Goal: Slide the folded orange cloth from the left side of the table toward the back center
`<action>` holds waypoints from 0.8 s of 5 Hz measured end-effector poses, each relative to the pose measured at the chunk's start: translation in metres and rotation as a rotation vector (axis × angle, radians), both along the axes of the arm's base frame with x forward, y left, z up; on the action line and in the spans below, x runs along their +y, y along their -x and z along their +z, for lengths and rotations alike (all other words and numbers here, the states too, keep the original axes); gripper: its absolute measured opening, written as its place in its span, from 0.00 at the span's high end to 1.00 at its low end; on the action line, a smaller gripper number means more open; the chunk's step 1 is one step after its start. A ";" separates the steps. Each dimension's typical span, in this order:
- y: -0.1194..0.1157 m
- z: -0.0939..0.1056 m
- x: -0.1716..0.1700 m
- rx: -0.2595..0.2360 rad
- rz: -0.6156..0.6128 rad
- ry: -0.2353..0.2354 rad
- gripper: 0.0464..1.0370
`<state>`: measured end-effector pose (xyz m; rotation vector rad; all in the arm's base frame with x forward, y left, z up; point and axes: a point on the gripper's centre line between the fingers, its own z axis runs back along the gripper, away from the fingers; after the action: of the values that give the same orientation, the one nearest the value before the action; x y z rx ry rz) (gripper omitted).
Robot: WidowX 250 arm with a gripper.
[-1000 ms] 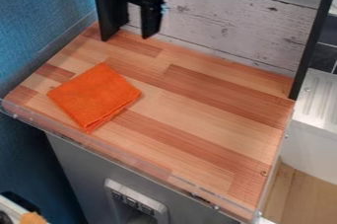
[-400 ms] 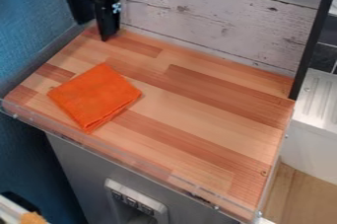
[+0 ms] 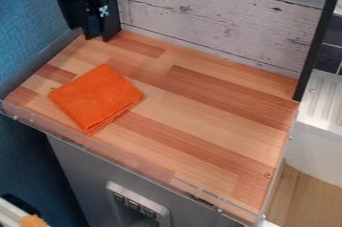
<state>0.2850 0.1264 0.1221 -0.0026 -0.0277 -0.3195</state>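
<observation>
Now the hand [image 3: 93, 30] has been swung across to eleven o'clock; open or closed can't be told; the cloth [image 3: 97, 98] is left unmoved.

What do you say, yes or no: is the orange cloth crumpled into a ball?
No, the orange cloth lies flat on the wooden countertop, folded into a rough square.

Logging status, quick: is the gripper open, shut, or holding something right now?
Gripper: can't tell if open or closed; no held thing visible, and the orange cloth lies apart from it.
</observation>
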 end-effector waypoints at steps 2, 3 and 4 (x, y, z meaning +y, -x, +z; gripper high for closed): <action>0.001 -0.028 0.008 0.015 -0.009 -0.007 0.86; 0.002 -0.048 0.010 0.028 -0.007 -0.010 0.97; 0.001 -0.065 0.010 0.032 0.003 -0.007 0.98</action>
<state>0.2838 0.1363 0.0575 -0.0004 0.0053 -0.3160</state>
